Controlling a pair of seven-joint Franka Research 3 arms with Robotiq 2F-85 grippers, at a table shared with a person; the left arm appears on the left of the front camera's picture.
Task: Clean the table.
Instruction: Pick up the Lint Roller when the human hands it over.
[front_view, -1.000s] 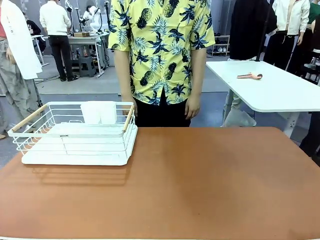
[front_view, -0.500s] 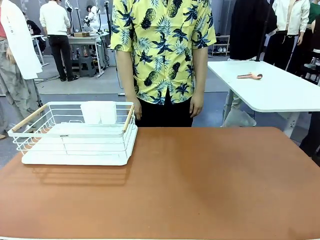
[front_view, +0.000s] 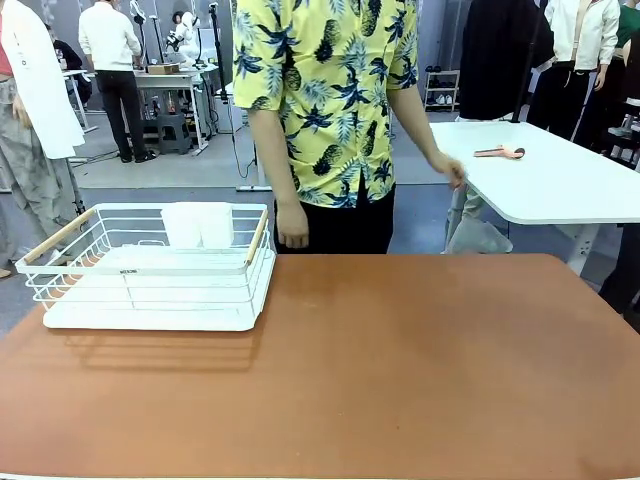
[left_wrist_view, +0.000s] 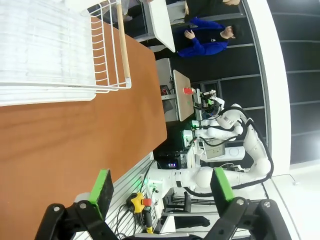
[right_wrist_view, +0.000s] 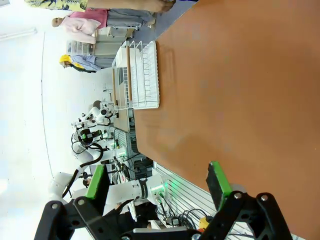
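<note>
While the person in the pineapple-print shirt (front_view: 330, 90) stands at the far edge, the table (front_view: 400, 370) stretches across the whole lower half of the front view, reddish-brown and bare over its middle and right. Over at the left of the frame, a white wire rack (front_view: 150, 270) with wooden handles sits on it, a white box-shaped insert (front_view: 197, 225) standing at its back. One of the person's hands (front_view: 292, 235) hangs just above the table's far edge, near the rack's right handle. The other hand (front_view: 452, 172) reaches right, to the edge of the white-topped table (front_view: 560, 180), where a small pinkish utensil (front_view: 500, 152) lies. Down at the bottom of the left wrist view, the left gripper (left_wrist_view: 161, 182) has its green-padded fingers spread wide, grasping nothing. Same story in the right wrist view: the right gripper (right_wrist_view: 157, 182) is released, fingers well apart, above the brown top.
</note>
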